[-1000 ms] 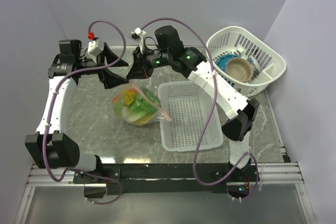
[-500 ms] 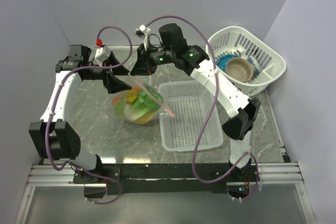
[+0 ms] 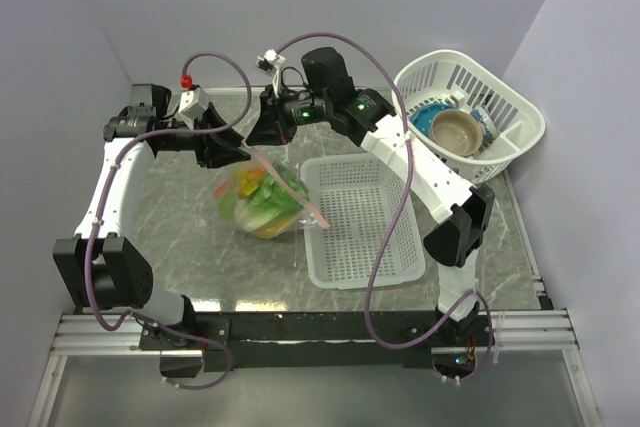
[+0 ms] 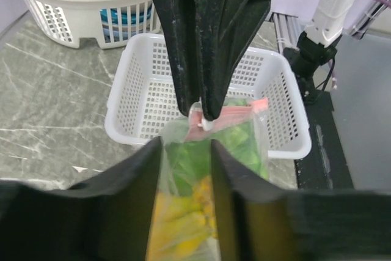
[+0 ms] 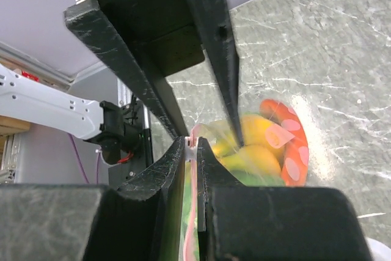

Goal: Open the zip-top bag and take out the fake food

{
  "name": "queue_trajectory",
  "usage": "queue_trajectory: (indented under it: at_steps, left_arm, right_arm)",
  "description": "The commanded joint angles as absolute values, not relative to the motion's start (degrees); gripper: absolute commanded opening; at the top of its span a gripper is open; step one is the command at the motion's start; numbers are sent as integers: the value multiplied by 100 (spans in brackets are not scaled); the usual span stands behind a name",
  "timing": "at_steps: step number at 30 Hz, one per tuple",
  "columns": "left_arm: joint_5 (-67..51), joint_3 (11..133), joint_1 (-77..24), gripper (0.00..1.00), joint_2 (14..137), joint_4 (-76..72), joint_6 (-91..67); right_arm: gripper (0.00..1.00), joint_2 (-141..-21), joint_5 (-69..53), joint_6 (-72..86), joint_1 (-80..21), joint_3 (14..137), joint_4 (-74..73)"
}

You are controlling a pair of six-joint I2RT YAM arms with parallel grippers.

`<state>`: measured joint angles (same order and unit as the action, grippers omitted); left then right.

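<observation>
Right tool (image 5: 192, 145) pinches zip-top bag (image 3: 262, 202) at top; left tool (image 4: 185, 148) seemingly straddles it.

The tray (image 3: 365, 227) is white, with a grid of small holes. Left of it, the zip-top bag (image 3: 250, 219) is clear with a pink zip strip (image 3: 300, 199); the fake food (image 3: 265, 199) inside is green, yellow, orange and red with pale spots. Behind the tray, a white slatted basket (image 3: 520, 132) holds 1 blue bowl (image 3: 425, 117) and 1 tan bowl (image 3: 458, 132). Under the tray, the table (image 3: 180, 217) is grey marble with white veins.
</observation>
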<state>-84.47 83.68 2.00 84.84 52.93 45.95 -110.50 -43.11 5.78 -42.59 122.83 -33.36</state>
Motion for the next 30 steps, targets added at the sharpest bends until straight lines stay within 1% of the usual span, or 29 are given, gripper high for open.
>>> queue_trajectory:
  at_steps: [1, 3, 4, 5, 7, 10, 15, 16, 17, 20, 25, 28, 30]
  left_arm:
    - [-9686, 8192, 185, 31, 8174, 4510, 3992]
    - [-9668, 8122, 185, 18, 8139, 4185, 3694]
    - [-9651, 8086, 185, 7, 8113, 4027, 3535]
    - [-9650, 8051, 202, 5, 8060, 3677, 3368]
    - [-9633, 7954, 246, 5, 8007, 3376, 2902]
    - [-9624, 7963, 290, 5, 7910, 3217, 2786]
    - [-9694, 8217, 299, 7, 7893, 3515, 2839]
    - [-9686, 8235, 299, 7, 7884, 3533, 2848]
    - [-9686, 8244, 299, 7, 7866, 3525, 2813]
    - [-9677, 8165, 308, 7, 7805, 3340, 2638]
    - [-9686, 8095, 316, 7, 7708, 2972, 2330]
    - [-9677, 8103, 448, 6, 7699, 2857, 2224]
    - [-9607, 8165, 580, 6, 7786, 2611, 2092]
  right_arm:
    - [0, -10775, -4430, 624, -4263, 12305, -2997]
    - [0, -10775, -4403, 615, -4263, 12305, -3006]
    - [0, -10767, -4386, 607, -4254, 12305, -3015]
    - [0, -10758, -4342, 572, -4254, 12305, -3041]
    - [0, -10714, -4289, 545, -4254, 12243, -3050]
    - [0, -10626, -4201, 519, -4254, 12042, -2997]
    - [0, -10442, -3842, 518, -4254, 11453, -2734]
    - [8, -10433, -3780, 519, -4254, 11374, -2629]
    - [9, -10415, -3744, 562, -4263, 11269, -2593]
    - [9, -10406, -3665, 668, -4254, 11102, -2374]
    - [3, -10362, -3674, 739, -4254, 10934, -2285]
    - [2, -10108, -3560, 668, -4254, 10557, -2277]
    - [2, -9793, -3533, 650, -4263, 10030, -2119]
